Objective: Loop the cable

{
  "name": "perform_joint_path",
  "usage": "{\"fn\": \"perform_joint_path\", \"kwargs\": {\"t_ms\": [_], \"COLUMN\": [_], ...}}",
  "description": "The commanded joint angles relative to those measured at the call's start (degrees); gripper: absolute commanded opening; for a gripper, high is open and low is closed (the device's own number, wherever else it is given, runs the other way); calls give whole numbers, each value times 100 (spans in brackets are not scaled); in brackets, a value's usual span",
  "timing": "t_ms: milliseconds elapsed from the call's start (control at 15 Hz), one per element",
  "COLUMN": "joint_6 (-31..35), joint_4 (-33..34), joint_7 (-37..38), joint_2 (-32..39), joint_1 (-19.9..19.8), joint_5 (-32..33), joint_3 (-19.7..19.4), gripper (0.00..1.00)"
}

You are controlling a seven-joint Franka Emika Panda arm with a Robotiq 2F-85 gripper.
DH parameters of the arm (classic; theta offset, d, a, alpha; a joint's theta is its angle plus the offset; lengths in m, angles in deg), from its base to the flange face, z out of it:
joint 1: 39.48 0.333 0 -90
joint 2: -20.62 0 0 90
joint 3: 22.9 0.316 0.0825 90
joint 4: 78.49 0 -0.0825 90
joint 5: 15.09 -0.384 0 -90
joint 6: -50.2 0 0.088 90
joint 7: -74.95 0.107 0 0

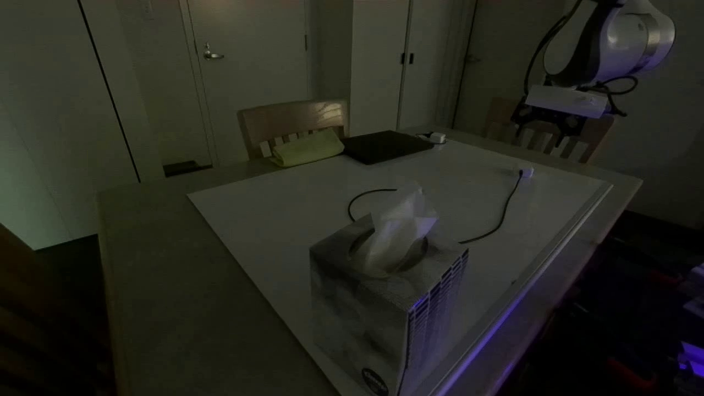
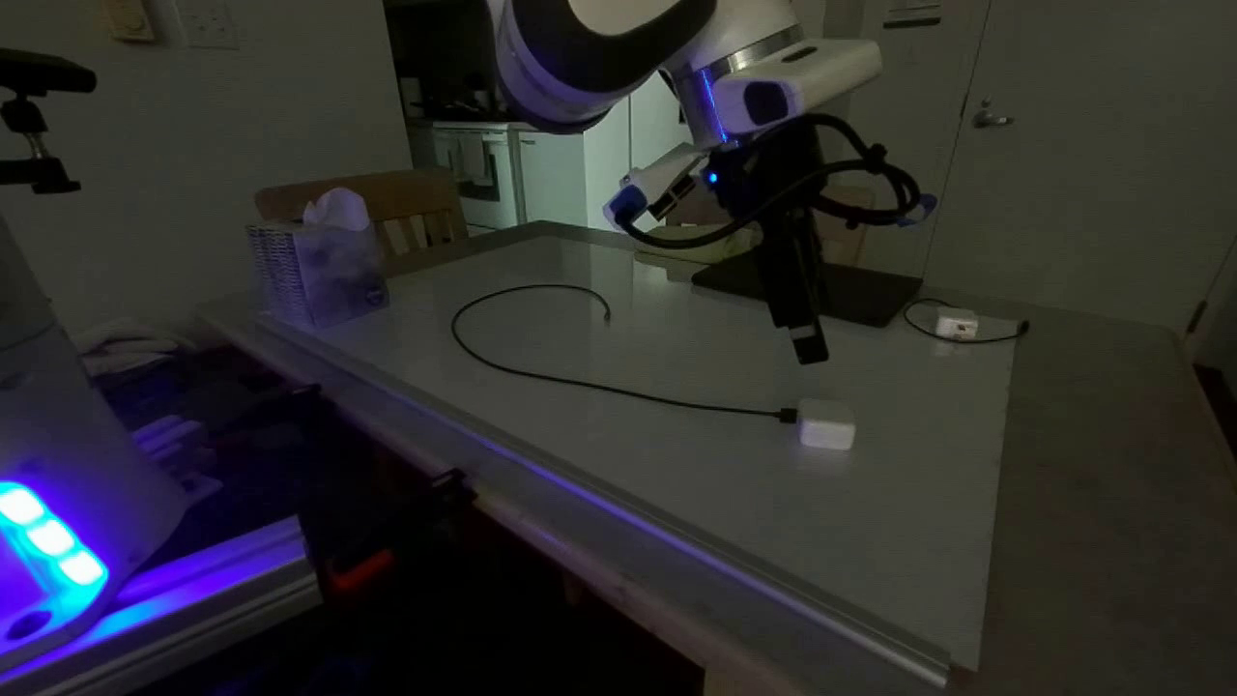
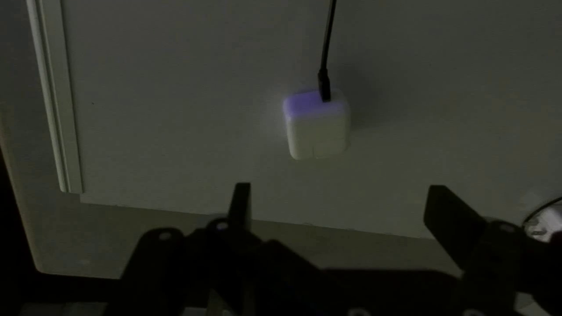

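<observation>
- Cable [image 2: 580,383], one, thin and black: laid on the whiteboard [image 2: 870,541] in an open, hooked curve, one end plugged into a white adapter [image 2: 825,427], the other lying free; no loop made.
- Gripper [image 3: 339,193], one: fingers spread wide, nothing between them; placed over the whiteboard near the white adapter, its height hard to judge in this dim light.
- Step in hand: judged the approach, ahead of any grasp.
- Next move, judged likewise: centre the fingers on the white adapter or the cable just beside it, lower, close, then carry that end round across the rest.
- Surface: whiteboard flat on a table [image 2: 1092,503]; tissue box [image 1: 357,308] at a corner; dark pad [image 1: 388,146], folded yellow-green cloth [image 1: 308,149] and second adapter [image 2: 957,325] along one edge.
- Room: ill-lit; wooden chair [image 1: 294,116] at the table, pale door [image 1: 253,82] and white stove [image 2: 498,166] beyond.
</observation>
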Motion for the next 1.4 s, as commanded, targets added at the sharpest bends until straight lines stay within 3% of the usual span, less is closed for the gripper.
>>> {"fn": "perform_joint_path", "kwargs": {"t_ms": [0,133,733,1000,1333], "joint_6": [0,-95,-260,-236,340], "joint_4": [0,62,29,-89,-58], "joint_7": [0,93,-109,-829,-1396], "joint_2": [0,138,157,-55,62], "joint_1": [0,100,-301,-1147,-2666], "joint_5": [0,-7,5,-394,-515], "joint_3": [8,-65,267,1031,2510], "gripper": [100,100,100,100,100]}}
